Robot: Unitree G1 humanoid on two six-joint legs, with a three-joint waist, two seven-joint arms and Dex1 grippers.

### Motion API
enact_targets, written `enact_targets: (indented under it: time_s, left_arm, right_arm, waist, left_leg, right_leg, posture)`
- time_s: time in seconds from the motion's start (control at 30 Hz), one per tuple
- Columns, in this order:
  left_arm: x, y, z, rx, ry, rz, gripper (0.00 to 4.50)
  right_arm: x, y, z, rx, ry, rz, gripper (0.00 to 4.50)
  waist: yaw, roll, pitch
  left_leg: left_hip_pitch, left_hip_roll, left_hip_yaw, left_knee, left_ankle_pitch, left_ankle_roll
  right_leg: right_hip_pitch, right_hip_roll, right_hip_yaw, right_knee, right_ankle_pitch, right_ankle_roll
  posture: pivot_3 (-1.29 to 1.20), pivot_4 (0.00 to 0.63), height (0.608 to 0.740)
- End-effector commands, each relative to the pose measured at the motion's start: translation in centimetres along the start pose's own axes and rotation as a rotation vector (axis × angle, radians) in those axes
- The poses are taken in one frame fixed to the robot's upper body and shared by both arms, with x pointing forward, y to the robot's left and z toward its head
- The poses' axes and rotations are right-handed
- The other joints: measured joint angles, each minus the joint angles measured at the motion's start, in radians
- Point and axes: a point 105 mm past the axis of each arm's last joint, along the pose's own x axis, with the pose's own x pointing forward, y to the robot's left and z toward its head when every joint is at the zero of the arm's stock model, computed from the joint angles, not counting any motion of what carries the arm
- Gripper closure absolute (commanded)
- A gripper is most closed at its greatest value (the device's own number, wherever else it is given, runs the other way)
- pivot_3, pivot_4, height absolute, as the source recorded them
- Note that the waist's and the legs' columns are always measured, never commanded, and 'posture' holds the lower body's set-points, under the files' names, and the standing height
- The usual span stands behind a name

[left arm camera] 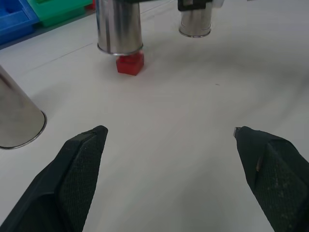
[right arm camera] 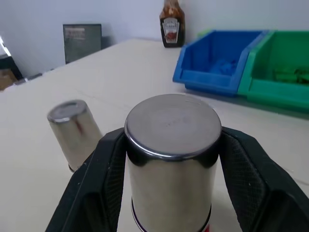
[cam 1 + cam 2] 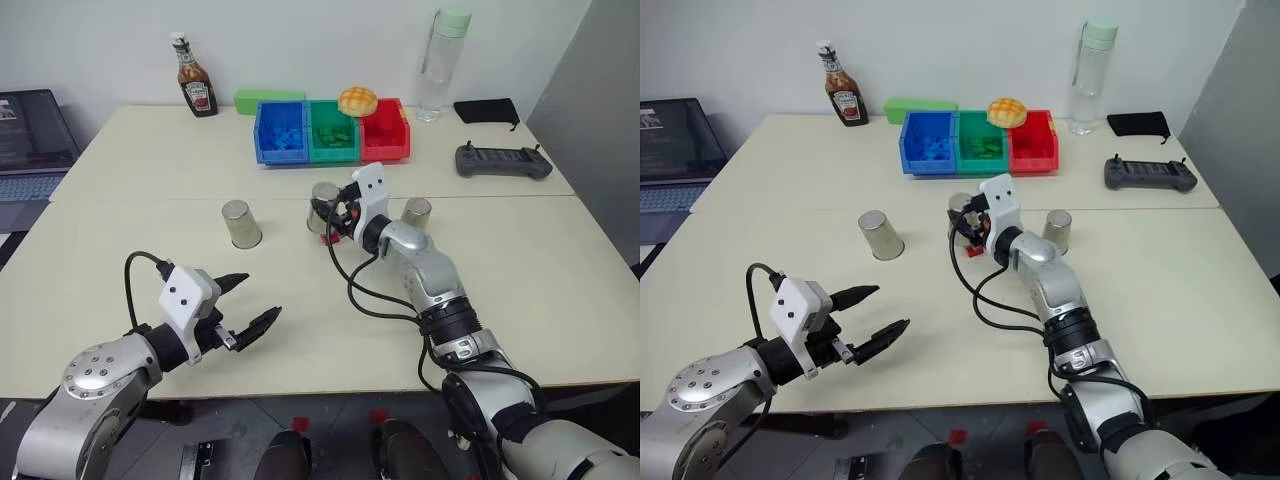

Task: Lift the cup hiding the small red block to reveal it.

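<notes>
One cup (image 1: 119, 26) sits clenched in the right gripper (image 2: 169, 159) – small red block (image 1: 130, 63) just below it – left gripper (image 3: 245, 305) spread.

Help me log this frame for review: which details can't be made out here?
- Whether anything lies under the other two cups: their own walls hide it, head views.
- The red block in the right wrist view: the lifted cup in the right gripper covers nearly all of it.
- Laptop screen text: too small, cut by the left eye view's edge.
- Ketchup bottle label wording: too small.
</notes>
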Motion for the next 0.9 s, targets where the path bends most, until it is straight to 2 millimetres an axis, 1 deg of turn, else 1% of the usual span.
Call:
enact_targets:
  time_s: [0.03, 0.13, 0.23, 0.33, 0.43, 0.57, 0.7, 0.9]
  left_arm:
    - [0.0, -0.1, 0.5, 0.019, -0.026, 0.004, 0.00]
    - [0.1, -0.1, 0.5, 0.017, -0.027, 0.004, 0.00]
    - [0.1, 0.0, 0.5, 0.016, -0.031, 0.004, 0.00]
    - [0.2, 0.2, 0.7, 0.016, -0.037, 0.005, 0.00]
    - [0.3, 0.4, 0.9, 0.015, -0.045, 0.008, 0.00]
    - [0.4, 0.5, 1.0, 0.018, -0.048, 0.005, 0.00]
    - [0.4, 0.4, 1.0, 0.019, -0.049, 0.004, 0.00]
    - [0.4, 0.4, 1.0, 0.019, -0.048, 0.005, 0.00]
  right_arm:
    - [-1.1, -0.9, 4.0, -0.026, -0.128, -0.039, 1.99]
    - [-2.2, -2.6, 4.0, -0.091, -0.113, -0.110, 1.99]
    - [-3.4, -4.4, 3.0, -0.133, -0.063, -0.189, 1.99]
    - [-4.2, -5.1, 2.0, -0.120, -0.026, -0.217, 1.99]
    - [-4.8, -5.6, 0.3, -0.098, 0.031, -0.244, 1.99]
    - [-5.2, -5.5, -1.7, -0.071, 0.090, -0.247, 1.99]
    - [-5.5, -4.9, -3.3, -0.050, 0.139, -0.223, 1.99]
    - [-5.7, -4.4, -4.2, -0.044, 0.160, -0.203, 1.99]
  waist:
    - [0.001, 0.000, 0.000]
    - [0.004, 0.000, 0.000]
    - [0.005, 0.000, 0.000]
    - [0.004, 0.001, 0.000]
    - [0.000, 0.001, 0.001]
    - [-0.003, 0.001, 0.001]
    - [-0.003, 0.001, 0.001]
    - [-0.004, 0.001, 0.001]
  left_leg:
    - [0.000, 0.000, 0.000, 0.000, 0.000, 0.000]
    - [0.000, 0.000, -0.001, 0.000, 0.000, 0.000]
    - [0.000, -0.001, -0.001, 0.000, 0.000, 0.000]
    - [0.000, 0.000, 0.000, 0.000, 0.000, 0.000]
    - [0.000, 0.000, 0.001, 0.000, 0.000, 0.000]
    - [0.000, 0.000, 0.001, 0.000, 0.000, 0.000]
    - [0.000, -0.001, 0.001, 0.000, 0.000, 0.000]
    - [0.000, 0.000, 0.001, 0.000, 0.000, 0.000]
  right_leg:
    - [0.000, 0.000, 0.000, 0.000, 0.000, 0.000]
    - [0.000, 0.000, 0.000, 0.000, 0.000, 0.000]
    - [0.001, 0.000, 0.000, 0.000, 0.000, 0.000]
    - [0.000, 0.000, 0.000, 0.000, 0.000, 0.000]
    - [0.000, 0.000, 0.001, 0.000, 0.000, 0.000]
    - [0.000, 0.000, 0.000, 0.000, 0.000, 0.000]
    - [0.000, 0.000, 0.001, 0.000, 0.000, 0.000]
    - [0.000, 0.000, 0.001, 0.000, 0.000, 0.000]
  posture:
    - [0.00, 0.150, 0.740]
    - [0.00, 0.150, 0.740]
    - [0.00, 0.150, 0.740]
    - [0.00, 0.150, 0.740]
    - [0.00, 0.150, 0.740]
    - [0.00, 0.150, 0.740]
    - [0.00, 0.150, 0.740]
    - [0.00, 0.150, 0.740]
